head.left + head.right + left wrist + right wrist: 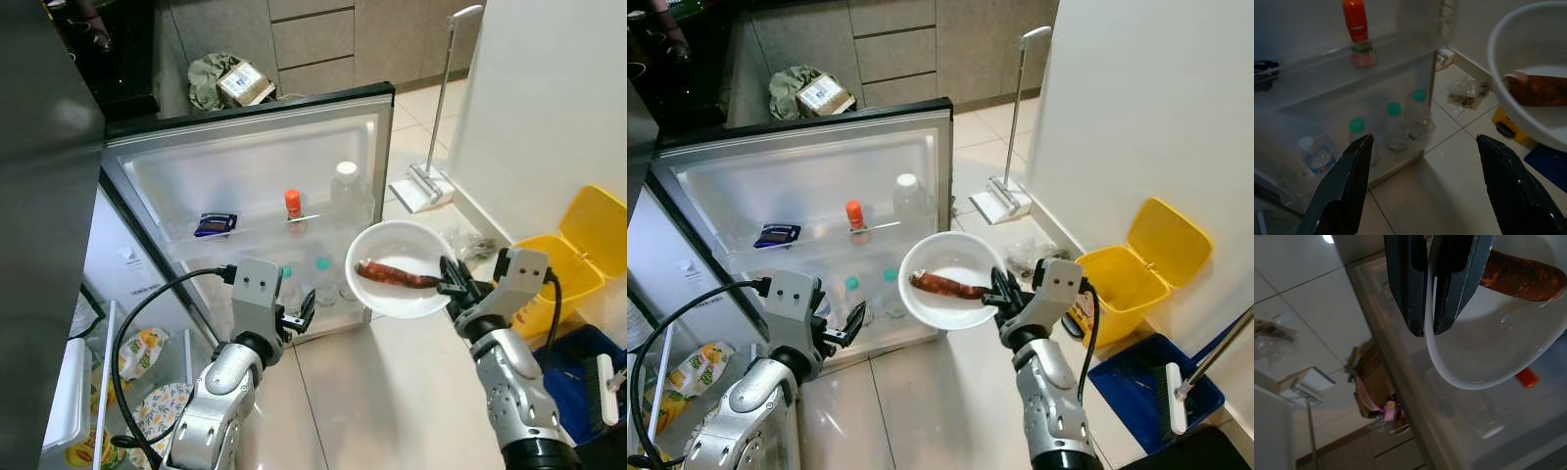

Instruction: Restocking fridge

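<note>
The right end effector (453, 285) is clamped on the rim of a white bowl (397, 245) holding a sausage (392, 274), at 3 o'clock of the open fridge door (255, 196). The left end effector (294, 321) is spread apart at the door's 6 o'clock.

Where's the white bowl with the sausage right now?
The white bowl is held by its rim in the right gripper, in front of the open fridge door, level with its lower shelf of bottles; the left gripper hangs open nearby.
</note>
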Tool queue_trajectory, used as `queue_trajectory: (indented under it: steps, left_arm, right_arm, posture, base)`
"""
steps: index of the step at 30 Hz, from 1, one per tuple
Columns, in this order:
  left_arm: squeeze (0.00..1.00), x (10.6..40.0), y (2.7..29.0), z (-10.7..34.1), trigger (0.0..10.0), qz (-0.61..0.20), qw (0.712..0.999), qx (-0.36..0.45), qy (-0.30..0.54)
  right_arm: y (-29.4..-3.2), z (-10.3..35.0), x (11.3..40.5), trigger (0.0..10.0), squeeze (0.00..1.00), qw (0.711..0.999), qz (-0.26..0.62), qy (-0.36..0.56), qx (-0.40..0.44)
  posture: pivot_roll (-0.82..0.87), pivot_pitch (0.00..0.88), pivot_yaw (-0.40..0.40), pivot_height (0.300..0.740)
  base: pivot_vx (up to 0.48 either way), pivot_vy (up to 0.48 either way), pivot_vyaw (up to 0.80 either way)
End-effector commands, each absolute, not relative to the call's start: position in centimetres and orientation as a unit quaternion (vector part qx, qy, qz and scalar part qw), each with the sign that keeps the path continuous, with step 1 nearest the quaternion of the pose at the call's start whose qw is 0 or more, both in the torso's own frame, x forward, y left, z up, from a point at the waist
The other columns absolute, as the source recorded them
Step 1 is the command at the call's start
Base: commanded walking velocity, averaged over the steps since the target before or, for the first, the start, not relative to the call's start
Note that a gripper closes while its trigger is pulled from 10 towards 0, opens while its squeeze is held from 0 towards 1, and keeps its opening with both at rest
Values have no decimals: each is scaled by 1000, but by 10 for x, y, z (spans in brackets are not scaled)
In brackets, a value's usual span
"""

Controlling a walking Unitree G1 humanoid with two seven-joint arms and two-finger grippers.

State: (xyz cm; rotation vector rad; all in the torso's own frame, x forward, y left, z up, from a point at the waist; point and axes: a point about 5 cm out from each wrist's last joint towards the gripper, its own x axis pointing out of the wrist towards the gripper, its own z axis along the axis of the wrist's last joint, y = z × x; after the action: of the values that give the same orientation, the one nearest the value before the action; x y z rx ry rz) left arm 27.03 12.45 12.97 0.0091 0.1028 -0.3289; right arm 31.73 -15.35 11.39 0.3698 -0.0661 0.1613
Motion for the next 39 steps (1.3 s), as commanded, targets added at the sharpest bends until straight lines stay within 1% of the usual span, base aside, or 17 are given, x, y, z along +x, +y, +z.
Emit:
queue_trajectory:
  steps: [1,7,11,23,33,39]
  left_arm:
    - [0,268,124,127,10000,-164,985,7,60]
    - [0,268,124,125,10000,-162,985,13,62]
    - [0,268,123,124,10000,-161,985,14,64]
    - [0,269,117,125,10000,-163,985,19,61]
    - [0,268,118,123,10000,-159,985,27,64]
    - [0,267,119,124,10000,-155,986,10,62]
  right_arm:
    - [-151,115,316,10000,0,977,88,-37,190]
    - [-145,116,317,10000,0,967,91,-35,234]
    - [-145,118,318,10000,0,964,90,-35,247]
    - [-133,116,313,10000,0,963,110,-28,244]
    - [-133,114,313,10000,0,963,112,-19,244]
    - [-132,113,311,10000,0,966,120,-17,228]
  posture:
    - [-92,120,59,717]
    - [-90,120,57,717]
    - [-89,119,55,717]
    - [-93,118,53,717]
    - [-92,118,52,717]
    - [-92,118,51,717]
  base:
    - [0,0,0]
    - [0,0,0]
    - [0,0,0]
    - [0,0,0]
    - [0,0,0]
    - [0,0,0]
